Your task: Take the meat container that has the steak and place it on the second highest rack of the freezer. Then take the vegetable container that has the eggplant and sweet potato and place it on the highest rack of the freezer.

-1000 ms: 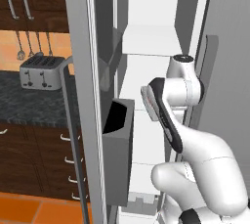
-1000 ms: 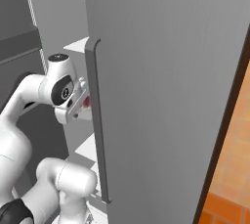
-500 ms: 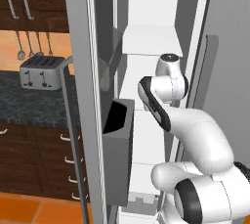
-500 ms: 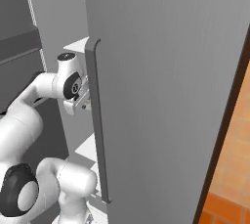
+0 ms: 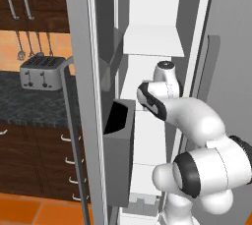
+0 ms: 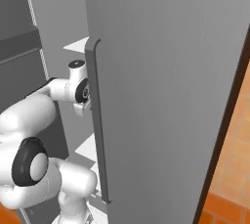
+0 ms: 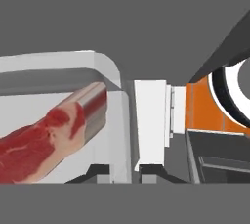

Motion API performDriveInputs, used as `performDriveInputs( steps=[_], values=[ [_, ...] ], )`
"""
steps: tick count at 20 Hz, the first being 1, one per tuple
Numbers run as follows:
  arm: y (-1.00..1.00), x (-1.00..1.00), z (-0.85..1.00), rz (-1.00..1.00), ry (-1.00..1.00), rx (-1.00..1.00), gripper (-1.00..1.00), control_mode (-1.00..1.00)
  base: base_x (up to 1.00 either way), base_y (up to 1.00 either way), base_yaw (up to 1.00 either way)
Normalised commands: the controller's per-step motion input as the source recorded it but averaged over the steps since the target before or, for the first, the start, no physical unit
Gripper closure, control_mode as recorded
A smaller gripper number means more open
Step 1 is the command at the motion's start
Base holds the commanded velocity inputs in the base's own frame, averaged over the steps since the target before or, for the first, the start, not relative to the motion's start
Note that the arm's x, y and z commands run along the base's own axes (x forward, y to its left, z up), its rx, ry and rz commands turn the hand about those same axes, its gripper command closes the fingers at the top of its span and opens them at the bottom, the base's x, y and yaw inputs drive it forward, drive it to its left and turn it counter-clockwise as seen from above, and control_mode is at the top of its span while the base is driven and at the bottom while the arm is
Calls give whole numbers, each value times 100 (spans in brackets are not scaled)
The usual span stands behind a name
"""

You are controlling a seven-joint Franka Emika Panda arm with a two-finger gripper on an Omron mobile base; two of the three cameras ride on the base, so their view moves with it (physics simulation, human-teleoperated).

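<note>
**No readable text in any view**

No words, labels, brand marks, numbers or signs can be read anywhere. The freezer (image 5: 162, 37) has a plain white interior and its grey door (image 6: 166, 81) is blank. The toaster (image 5: 42, 71) on the dark table carries no visible marking. In the hand view, the white meat container (image 7: 105, 69) and the steak (image 7: 44, 145) show no label or sticker.
</note>
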Motion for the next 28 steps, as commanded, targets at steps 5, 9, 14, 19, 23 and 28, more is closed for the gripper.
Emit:
performDriveInputs(
  steps=[5, 9, 14, 19, 23, 28],
  values=[
    [-7, 68, -4, 0, 0, 0, 100, -100, 0, 0, 0],
    [0, 54, -7, 0, -1, 0, 100, -100, 0, 0, 0],
    [0, 38, -36, 0, -3, -1, 100, -100, 0, 0, 0],
    [0, 23, -27, 0, -3, -1, 100, -100, 0, 0, 0],
    [0, 9, -1, 0, -1, 0, 100, -100, 0, 0, 0],
    [0, 0, 0, 0, 0, 0, 100, -100, 0, 0, 0]
  ],
)
